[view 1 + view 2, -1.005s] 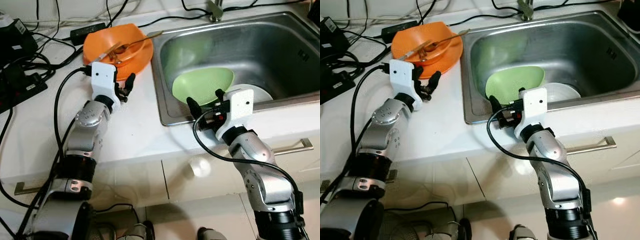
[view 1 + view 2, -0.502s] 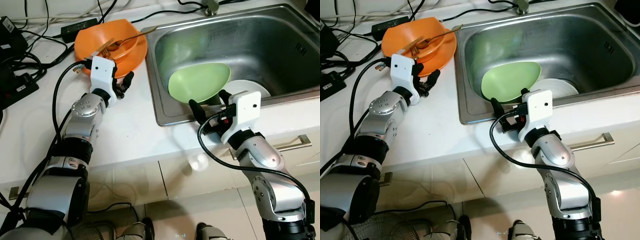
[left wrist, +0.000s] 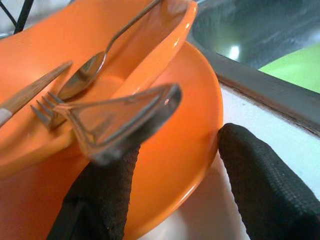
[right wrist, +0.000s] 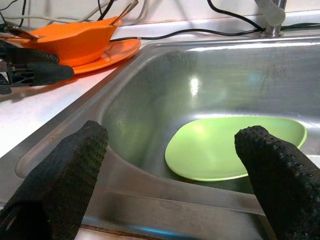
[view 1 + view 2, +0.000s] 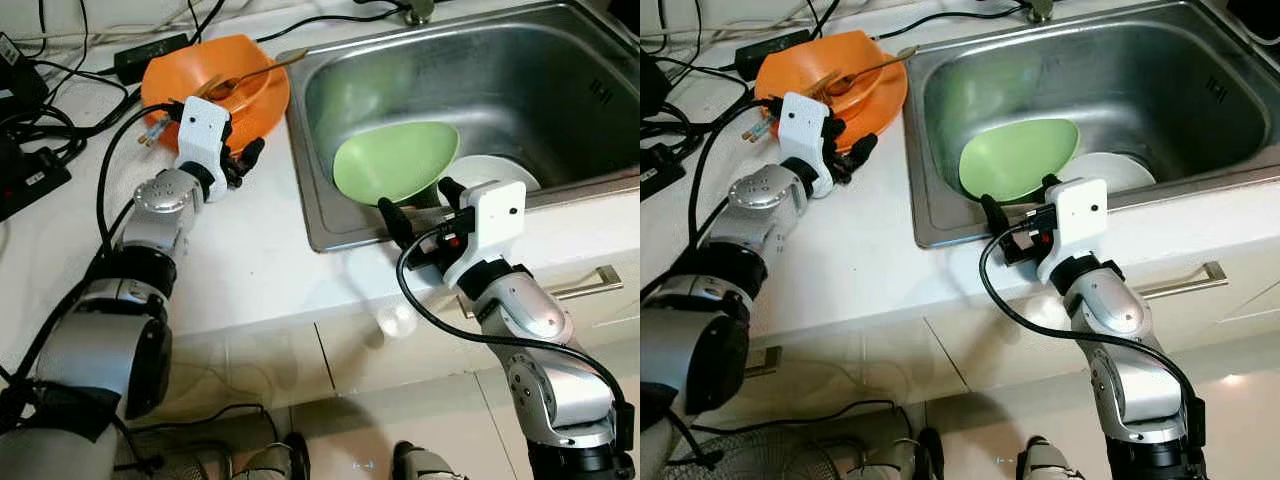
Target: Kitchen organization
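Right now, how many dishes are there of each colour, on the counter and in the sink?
Orange: 2, an orange bowl sitting on an orange plate on the counter
Green: 1, a green plate in the sink
White: 1, a white plate in the sink, partly under the green one
Total: 4 dishes

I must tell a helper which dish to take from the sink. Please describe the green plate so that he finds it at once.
Look into the steel sink set in the white counter. At its front wall, near the right tool, the green plate lies tilted, partly over a white plate. It is the sink's only green dish; the orange dishes stand outside on the counter.
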Robot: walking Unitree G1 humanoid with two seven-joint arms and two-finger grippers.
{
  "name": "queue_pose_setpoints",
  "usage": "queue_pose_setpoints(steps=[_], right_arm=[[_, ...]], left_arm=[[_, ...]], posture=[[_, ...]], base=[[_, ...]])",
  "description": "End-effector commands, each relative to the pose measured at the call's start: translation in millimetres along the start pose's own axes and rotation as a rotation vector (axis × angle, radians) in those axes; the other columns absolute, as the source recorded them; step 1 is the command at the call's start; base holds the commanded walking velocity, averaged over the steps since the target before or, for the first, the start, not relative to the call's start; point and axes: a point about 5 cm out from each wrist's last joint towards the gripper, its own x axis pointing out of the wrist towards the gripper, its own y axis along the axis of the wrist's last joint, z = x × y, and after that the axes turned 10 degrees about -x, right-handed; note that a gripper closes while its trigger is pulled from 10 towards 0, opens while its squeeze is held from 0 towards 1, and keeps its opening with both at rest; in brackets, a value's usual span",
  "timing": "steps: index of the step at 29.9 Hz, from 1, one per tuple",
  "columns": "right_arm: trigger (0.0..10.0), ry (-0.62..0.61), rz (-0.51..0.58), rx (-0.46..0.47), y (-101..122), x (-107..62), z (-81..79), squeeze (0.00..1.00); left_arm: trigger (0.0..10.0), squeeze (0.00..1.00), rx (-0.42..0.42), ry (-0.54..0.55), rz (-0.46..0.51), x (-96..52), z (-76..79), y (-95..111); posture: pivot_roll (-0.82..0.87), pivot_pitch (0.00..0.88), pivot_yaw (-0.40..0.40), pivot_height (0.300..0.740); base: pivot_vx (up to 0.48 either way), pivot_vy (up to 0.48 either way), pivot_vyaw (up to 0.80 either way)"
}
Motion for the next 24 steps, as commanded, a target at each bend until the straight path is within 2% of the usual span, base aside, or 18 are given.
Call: queue_pose_setpoints(steps=[1,5,7,11,24], right_arm=[[10.0,0.015,-0.166,0.051,-32.3,-6.1,-5.8,0.00],[10.0,0.021,-0.163,0.054,-31.5,-5.5,-7.2,0.00],[10.0,0.023,-0.163,0.054,-31.5,-6.2,-7.1,0.00],[10.0,0.021,-0.165,0.053,-32.2,-6.7,-5.8,0.00],[10.0,0.022,-0.159,0.055,-32.1,-3.0,-6.3,0.00]], left_arm=[[10.0,0.00,0.020,0.022,-0.040,-1.9,-8.7,1.1],[10.0,0.00,-0.007,0.024,-0.093,-3.2,-12.0,-3.9],[10.0,0.00,-0.061,0.022,-0.138,-5.7,-16.2,-8.8],[10.0,0.00,-0.101,-0.021,-0.196,-8.5,-17.0,-15.4],[10.0,0.00,-0.085,-0.202,-0.338,-18.7,-16.3,-29.5]], posture=[[-0.19,0.242,0.163,0.740],[-0.19,0.244,0.164,0.740],[-0.19,0.244,0.166,0.740],[-0.19,0.243,0.167,0.740],[-0.17,0.233,0.173,0.740]], base=[[0.000,0.000,0.00],[0.000,0.000,0.00],[0.000,0.000,0.00],[0.000,0.000,0.00],[0.000,0.000,0.00]])
